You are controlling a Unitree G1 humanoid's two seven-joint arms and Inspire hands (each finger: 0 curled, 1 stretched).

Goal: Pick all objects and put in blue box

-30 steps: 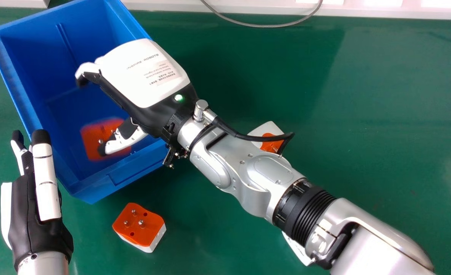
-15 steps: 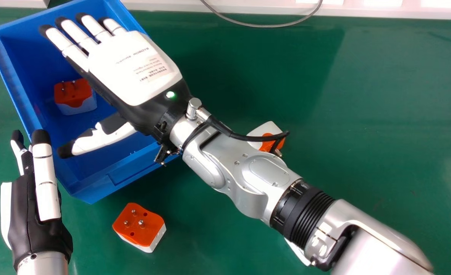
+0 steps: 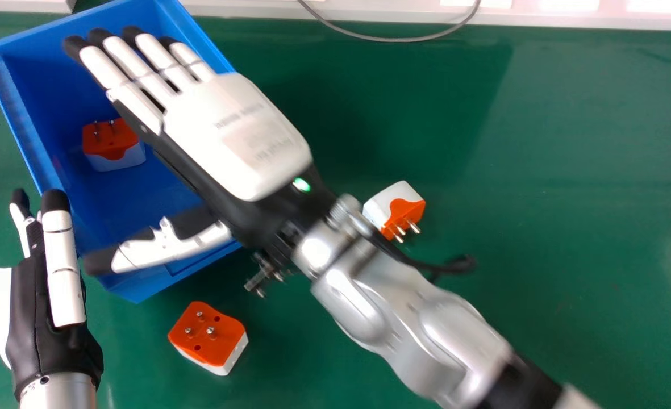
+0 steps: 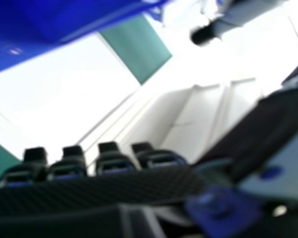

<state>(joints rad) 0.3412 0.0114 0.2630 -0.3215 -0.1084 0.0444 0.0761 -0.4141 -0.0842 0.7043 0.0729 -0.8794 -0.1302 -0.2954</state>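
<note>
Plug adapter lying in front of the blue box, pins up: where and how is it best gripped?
Probably by opposite side walls, from above, thumb on one and fingers on the other: the plug adapter is blocky, its pins stick up from the orange top face, and nothing crowds it.

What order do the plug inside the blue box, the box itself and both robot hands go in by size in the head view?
1. Blue box, outline partly covered
2. Right hand
3. Left hand
4. Orange and white plug
</note>
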